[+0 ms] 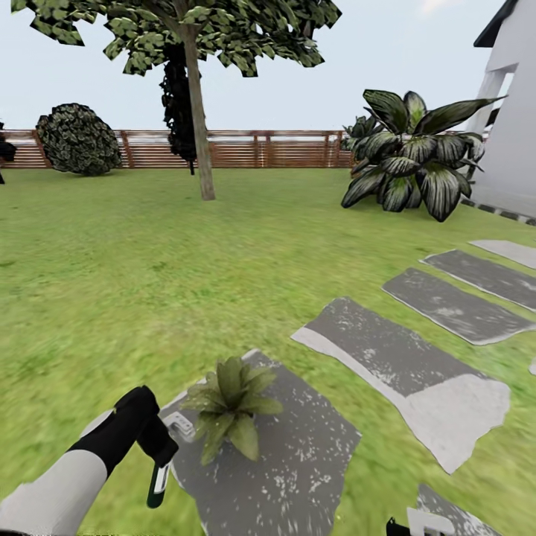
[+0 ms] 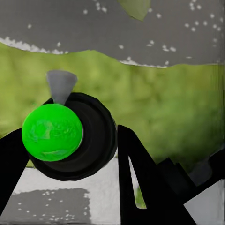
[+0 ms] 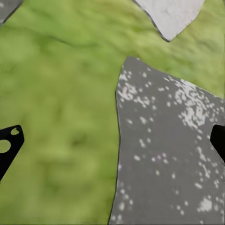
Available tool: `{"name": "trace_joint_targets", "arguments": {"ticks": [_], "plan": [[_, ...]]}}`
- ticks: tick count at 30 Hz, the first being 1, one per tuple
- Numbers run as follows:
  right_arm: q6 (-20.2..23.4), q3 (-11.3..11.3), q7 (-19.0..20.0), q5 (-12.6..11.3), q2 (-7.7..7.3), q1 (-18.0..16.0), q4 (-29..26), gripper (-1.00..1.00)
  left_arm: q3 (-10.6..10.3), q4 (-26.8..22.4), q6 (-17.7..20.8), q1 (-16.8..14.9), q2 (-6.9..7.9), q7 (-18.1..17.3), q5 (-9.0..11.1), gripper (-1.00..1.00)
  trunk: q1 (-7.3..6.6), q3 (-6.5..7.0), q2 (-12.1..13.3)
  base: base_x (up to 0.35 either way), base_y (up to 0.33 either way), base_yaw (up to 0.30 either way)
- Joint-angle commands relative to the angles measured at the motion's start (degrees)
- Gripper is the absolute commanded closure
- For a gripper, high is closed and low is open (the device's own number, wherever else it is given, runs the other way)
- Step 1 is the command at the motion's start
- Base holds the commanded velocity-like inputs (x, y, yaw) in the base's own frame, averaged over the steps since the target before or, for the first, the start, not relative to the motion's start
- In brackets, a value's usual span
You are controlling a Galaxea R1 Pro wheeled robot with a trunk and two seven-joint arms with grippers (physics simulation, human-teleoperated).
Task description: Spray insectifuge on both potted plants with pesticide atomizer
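- Fingers of the left gripper [image 1: 160,447] pinch the pesticide atomizer [image 1: 158,480]; in the left wrist view the black fingers [image 2: 140,183] flank its dark round body, green end [image 2: 51,132] facing the camera.
- In the head view the bottle hangs below the left gripper, long axis near vertical, pale head and trigger [image 1: 179,426] up top, pointing toward the plant.
- Right gripper [image 3: 112,140]: two black finger tips sit at opposite edges of the right wrist view, spread wide, nothing between them, over lawn and a speckled grey stone [image 3: 164,154].
- Potted plant [image 1: 232,406]: low rosette standing on a grey stepping stone [image 1: 298,461], just beside the atomizer, on the side toward the robot's right. Its pot is hidden under the leaves.
- Key relation: the plant lies just past the bottle's head, and the left arm is clearly the nearer one. My read: the nozzle needs only slight aiming before spraying.
- Farther out: more stepping stones [image 1: 402,372] run off to the right, lawn [image 1: 149,260], a tree [image 1: 197,112], a big striped shrub [image 1: 417,160], a wooden fence [image 1: 246,149].
- I cannot spot a second small potted plant from here.
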Motion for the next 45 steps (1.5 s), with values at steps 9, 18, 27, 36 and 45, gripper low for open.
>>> {"name": "trace_joint_targets", "arguments": {"ticks": [9,18,27,36,45], "plan": [[-0.32,-0.48,-0.14,0.56,-0.17,-0.04,0.01,-1.00,-0.36,-0.95,2.20,-0.10,-0.05,-0.56,-0.64,1.00,0.00,-0.06,-0.02,0.087,-0.257,0.081],[-0.28,-0.48,-0.21,0.51,-0.10,-0.04,0.06,-1.00,-0.37,-0.95,2.20,-0.08,-0.01,-0.56,-0.66,1.00,0.00,-0.06,-0.02,0.000,-0.274,0.001],[-0.28,-0.41,-0.23,0.48,-0.07,-0.04,0.06,-1.00,-0.37,-0.89,2.20,0.41,0.02,-0.56,-0.59,1.00,0.00,-0.06,-0.02,0.073,-0.274,0.219],[-0.25,-0.47,-0.23,0.48,-0.06,-0.04,0.06,-1.00,-0.25,0.30,1.95,1.09,0.18,-0.46,-0.18,1.00,0.00,-0.06,-0.02,0.102,-0.171,0.255],[-0.28,-0.40,-0.23,0.48,-0.01,-0.04,0.08,-1.00,0.00,6.87,1.64,1.10,0.02,-0.14,0.01,1.00,0.00,-0.06,-0.02,0.004,-0.003,0.114]]}}
